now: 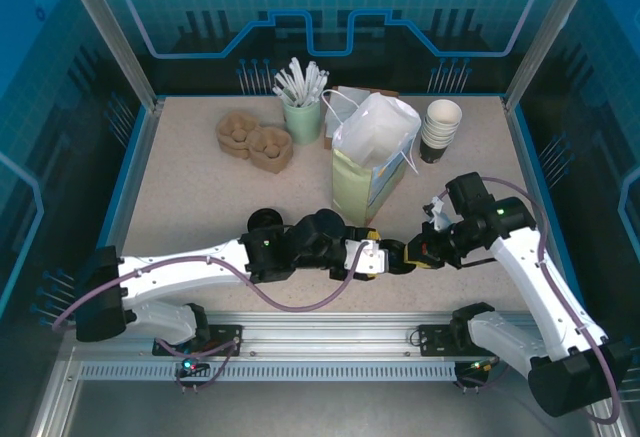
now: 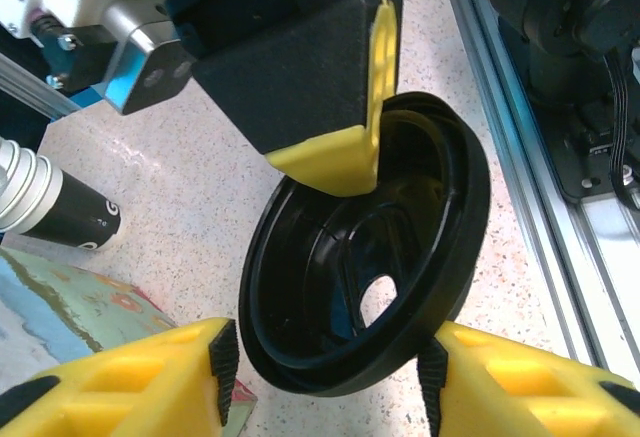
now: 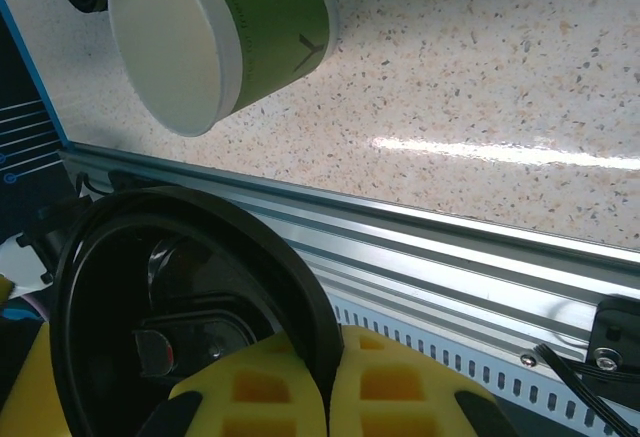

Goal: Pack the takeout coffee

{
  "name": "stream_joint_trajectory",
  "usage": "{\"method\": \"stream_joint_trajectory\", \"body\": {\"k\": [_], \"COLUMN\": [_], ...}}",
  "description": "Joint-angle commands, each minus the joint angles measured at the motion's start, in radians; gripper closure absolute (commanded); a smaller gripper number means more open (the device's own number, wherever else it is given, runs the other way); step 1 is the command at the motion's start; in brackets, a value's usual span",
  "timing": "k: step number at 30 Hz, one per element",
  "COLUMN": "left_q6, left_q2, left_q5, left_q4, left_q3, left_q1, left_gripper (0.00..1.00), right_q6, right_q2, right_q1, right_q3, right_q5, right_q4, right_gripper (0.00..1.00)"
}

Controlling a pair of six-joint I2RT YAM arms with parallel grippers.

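Meeting above the near middle of the speckled table [image 1: 190,207], the two arms shared one black coffee lid [image 2: 320,257] between them. The right gripper [image 3: 325,387] was clamped on the lid's rim, its yellow fingers [image 3: 400,387] pinching the edge from both faces. In the left wrist view that same gripper reached down from above and bit the lid's upper edge. The left gripper [image 2: 325,372] stood with its fingers spread wide, and the lid sat tilted between them, its hollow underside facing the camera. Both pads [image 2: 222,367] lay right at the rim, but whether they pressed on it could not be told. A green paper cup [image 3: 220,37] stood upright on the table near the front rail, its open mouth showing white inside. Farther back stood a white and green paper bag [image 1: 372,152], open at the top, with a stack of cups [image 1: 441,127] just to its right.
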Motion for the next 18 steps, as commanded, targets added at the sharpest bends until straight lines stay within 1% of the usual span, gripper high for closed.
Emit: {"method": "stream_joint_trajectory", "body": {"k": [1, 4, 10, 13, 18], "left_q6": [0.023, 0.028, 0.045, 0.068, 0.096], "left_q2": [0.022, 0.031, 0.067, 0.076, 0.087], "left_q5": [0.02, 0.019, 0.003, -0.023, -0.027], "left_q4": [0.001, -0.005, -0.079, -0.084, -0.095], "left_q3": [0.044, 0.054, 0.111, 0.121, 0.139], "left_q1": [-0.003, -0.003, -0.003, -0.003, -0.004], "left_gripper": [0.51, 0.57, 0.66, 0.71, 0.79], "right_q6": [-0.02, -0.024, -0.027, -0.029, -0.031], "right_q2": [0.004, 0.01, 0.023, 0.033, 0.047], "right_q1": [-0.011, -0.01, -0.01, -0.011, -0.011], "right_q3": [-0.001, 0.003, 0.012, 0.021, 0.038], "right_q5": [-0.041, -0.042, -0.053, -0.057, -0.062], "right_q4": [-0.011, -0.016, -0.017, -0.017, -0.012], "right_gripper": [1.0, 1.0, 1.0, 1.0, 0.99]}}
